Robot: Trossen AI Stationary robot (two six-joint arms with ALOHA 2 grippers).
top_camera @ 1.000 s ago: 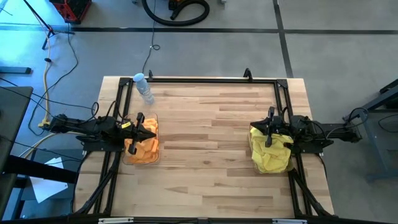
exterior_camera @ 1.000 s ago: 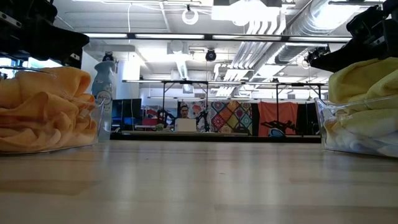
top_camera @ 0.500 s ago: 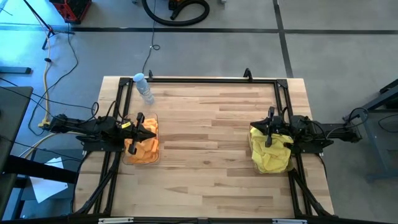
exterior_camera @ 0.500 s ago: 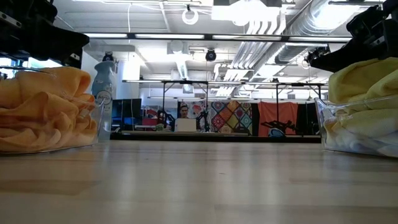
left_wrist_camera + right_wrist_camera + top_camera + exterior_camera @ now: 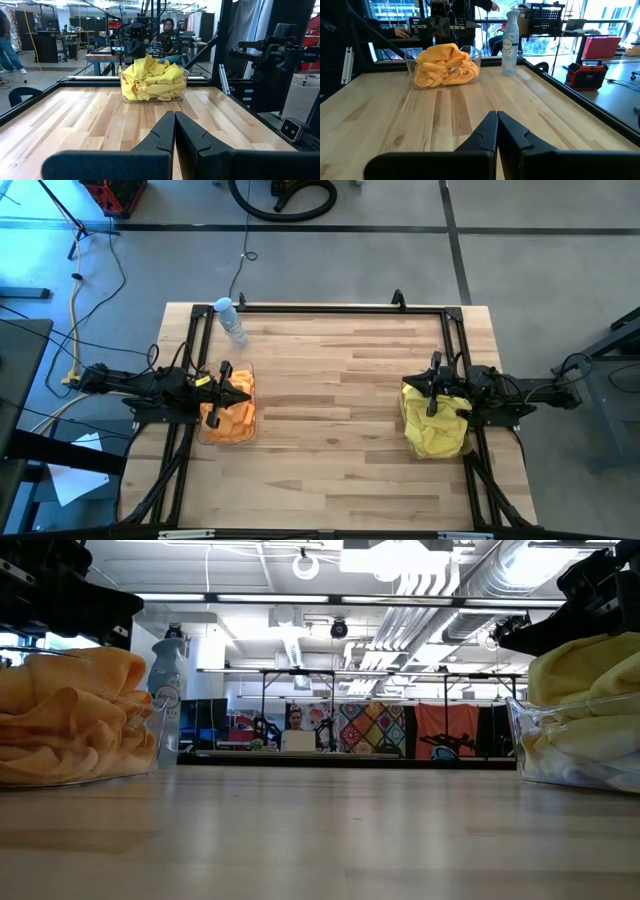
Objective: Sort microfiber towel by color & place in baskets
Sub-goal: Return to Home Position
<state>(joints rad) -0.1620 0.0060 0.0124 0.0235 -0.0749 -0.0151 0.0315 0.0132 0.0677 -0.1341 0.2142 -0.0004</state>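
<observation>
The wooden bench (image 5: 330,400) carries two clear baskets, well apart. The left basket (image 5: 411,60) is heaped with orange towels (image 5: 230,420) and the right basket (image 5: 530,755) with yellow towels (image 5: 436,434). Over each heap hangs an arm — left end effector (image 5: 174,116) and right end effector (image 5: 497,115), both with fingers pressed together, holding nothing. A spray bottle (image 5: 232,322) stands near the left basket.

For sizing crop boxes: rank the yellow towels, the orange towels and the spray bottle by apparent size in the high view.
1. yellow towels, largest by a small margin
2. orange towels, nearly alike
3. spray bottle, clearly smallest
</observation>
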